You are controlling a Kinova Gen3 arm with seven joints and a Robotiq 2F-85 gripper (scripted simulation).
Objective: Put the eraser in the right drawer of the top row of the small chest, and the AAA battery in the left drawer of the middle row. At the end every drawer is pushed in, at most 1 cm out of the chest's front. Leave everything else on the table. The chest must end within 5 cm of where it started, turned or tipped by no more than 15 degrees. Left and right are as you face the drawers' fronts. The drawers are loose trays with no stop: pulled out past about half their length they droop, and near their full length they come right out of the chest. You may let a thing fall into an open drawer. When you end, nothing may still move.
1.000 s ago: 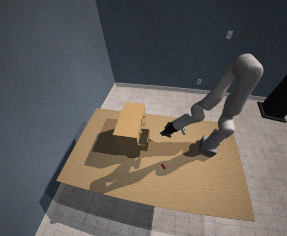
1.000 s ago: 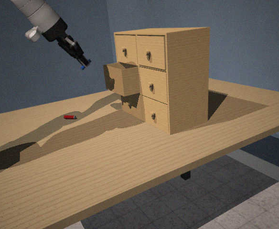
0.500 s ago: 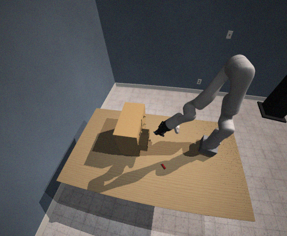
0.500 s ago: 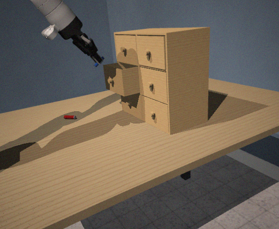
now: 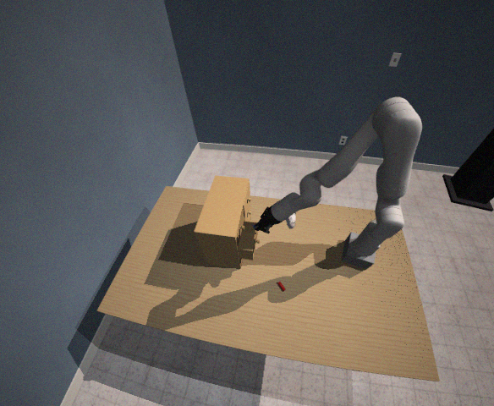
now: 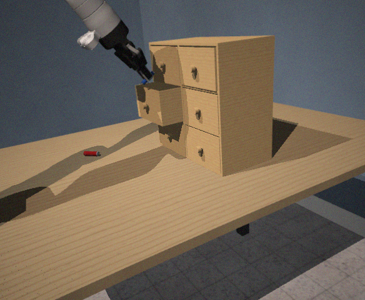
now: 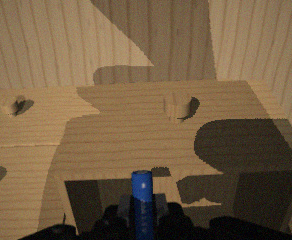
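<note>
The small chest (image 5: 223, 205) (image 6: 245, 97) stands upright. The left drawer of its middle row (image 5: 247, 254) (image 6: 171, 106) (image 7: 131, 145) is pulled out; the other drawers seen look pushed in. My gripper (image 5: 258, 227) (image 6: 147, 77) (image 7: 143, 213) is shut on the AAA battery (image 6: 144, 82) (image 7: 142, 185), a blue cylinder that sticks out on both sides of the fingertips. They are just above the open drawer, near its front wall in the wrist view. The eraser is not visible in any view; the insides of the closed drawers are hidden.
A red cylinder (image 5: 281, 286) (image 6: 91, 153), like a battery, lies on the table (image 5: 326, 323) (image 6: 144, 206) in front of the chest. The top left drawer's closed front (image 6: 168, 61) is close beside the fingers. A wall stands behind the chest.
</note>
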